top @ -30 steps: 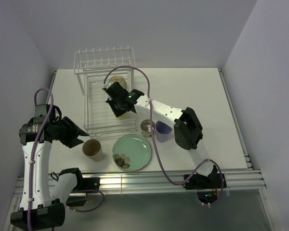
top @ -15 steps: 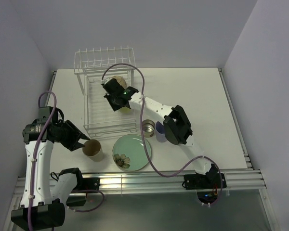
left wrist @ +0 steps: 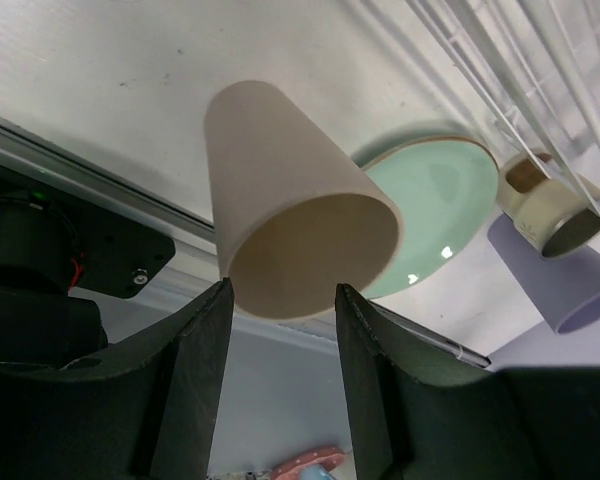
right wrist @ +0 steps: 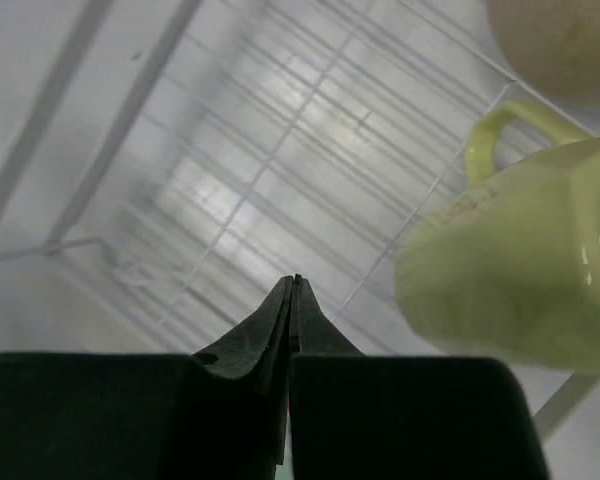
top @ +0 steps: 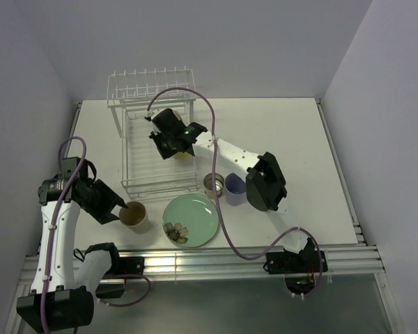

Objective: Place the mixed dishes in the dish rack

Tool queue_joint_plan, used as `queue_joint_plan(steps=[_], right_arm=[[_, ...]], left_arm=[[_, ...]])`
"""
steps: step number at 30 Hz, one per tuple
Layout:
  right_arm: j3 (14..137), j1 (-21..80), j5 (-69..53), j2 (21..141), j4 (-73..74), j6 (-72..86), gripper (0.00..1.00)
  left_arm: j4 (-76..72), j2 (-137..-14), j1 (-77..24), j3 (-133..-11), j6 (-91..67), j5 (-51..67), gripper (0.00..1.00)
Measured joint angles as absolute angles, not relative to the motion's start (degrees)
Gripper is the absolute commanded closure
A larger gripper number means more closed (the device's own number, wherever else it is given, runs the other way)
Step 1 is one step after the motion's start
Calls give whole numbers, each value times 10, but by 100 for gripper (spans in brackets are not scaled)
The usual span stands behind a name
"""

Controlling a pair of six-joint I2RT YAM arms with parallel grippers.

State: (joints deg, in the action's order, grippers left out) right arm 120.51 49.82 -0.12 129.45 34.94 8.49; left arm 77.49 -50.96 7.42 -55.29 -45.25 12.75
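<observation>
The left gripper (left wrist: 283, 290) has its fingers (left wrist: 195, 380) spread apart. Their tips hang above one side of the tan cup (left wrist: 290, 215), whose open mouth faces the wrist camera. The pads do not press it. In the top view this gripper (top: 123, 207) nears the cup (top: 134, 214) just off the near left corner of the dish rack (top: 160, 182).

The right gripper (right wrist: 295, 282) is pinched together on nothing, poised over the rack's wire floor (right wrist: 230, 170). The pale yellow-green mug (right wrist: 520, 270) lies inside the rack just beside the tips, handle toward the cream bowl (right wrist: 560, 40), which is also in the rack.

The mint-green plate (top: 190, 219) lies flat in front of the rack's near edge. The small metal cup (top: 214, 185) stands off the near right corner, with the lavender cup (top: 235, 189) just beside it on the side away from the rack.

The white table (top: 299, 132) is boxed in by pale walls. The rack stands left of its centre, with the prong row at the back wall. The widest stretch of table lies right of the rack. A metal rail (top: 195, 261) runs along the near edge.

Only the right wrist view shows the bowl and the mug's handle; from above the gripper (top: 168, 142) covers them. The left wrist view shows the plate (left wrist: 435, 210), metal cup (left wrist: 545, 215) and lavender cup (left wrist: 560, 285) from low down.
</observation>
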Motion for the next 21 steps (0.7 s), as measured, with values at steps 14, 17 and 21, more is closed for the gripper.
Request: queue_joint_plan(steps=[14, 17, 21], right_arm=[[1036, 549, -23, 1081, 295, 98, 100], [1007, 547, -15, 1076, 295, 97, 100], [986, 541, 0, 1075, 303, 103, 100]], left_arm=[[764, -513, 74, -512, -488, 113, 47], [759, -511, 74, -509, -498, 113, 47], [754, -510, 74, -508, -509, 113, 48]])
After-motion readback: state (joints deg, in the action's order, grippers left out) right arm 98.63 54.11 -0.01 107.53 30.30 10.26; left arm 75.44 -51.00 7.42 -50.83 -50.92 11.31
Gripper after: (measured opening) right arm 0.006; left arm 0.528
